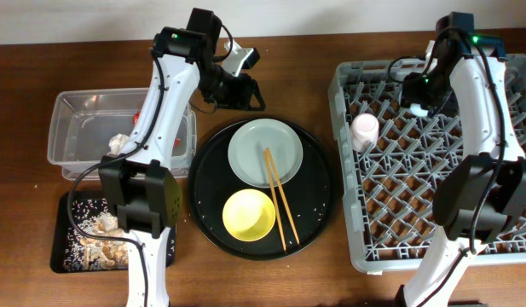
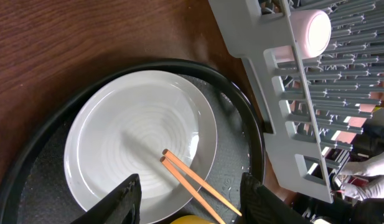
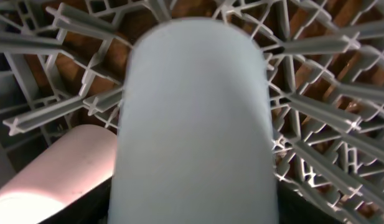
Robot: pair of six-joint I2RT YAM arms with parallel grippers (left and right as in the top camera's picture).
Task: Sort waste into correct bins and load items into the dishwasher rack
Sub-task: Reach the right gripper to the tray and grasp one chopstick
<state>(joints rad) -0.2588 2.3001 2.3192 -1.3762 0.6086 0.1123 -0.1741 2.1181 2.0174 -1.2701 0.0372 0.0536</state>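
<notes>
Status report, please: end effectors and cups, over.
Left end effector open above plate and chopsticks. Right end effector opening around blue cup over rack. Pink cup beside it.

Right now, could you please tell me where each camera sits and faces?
Overhead: above the table, facing straight down on the large round black tray and square grey plastic dishwasher rack; both arms show.
Left wrist: facing down at the pale grey-green round plate and wooden chopsticks; open left gripper shows.
Right wrist: above the rack, close on the small blue cup at the right gripper.
Shared: the small pink cup, in all three.
</notes>
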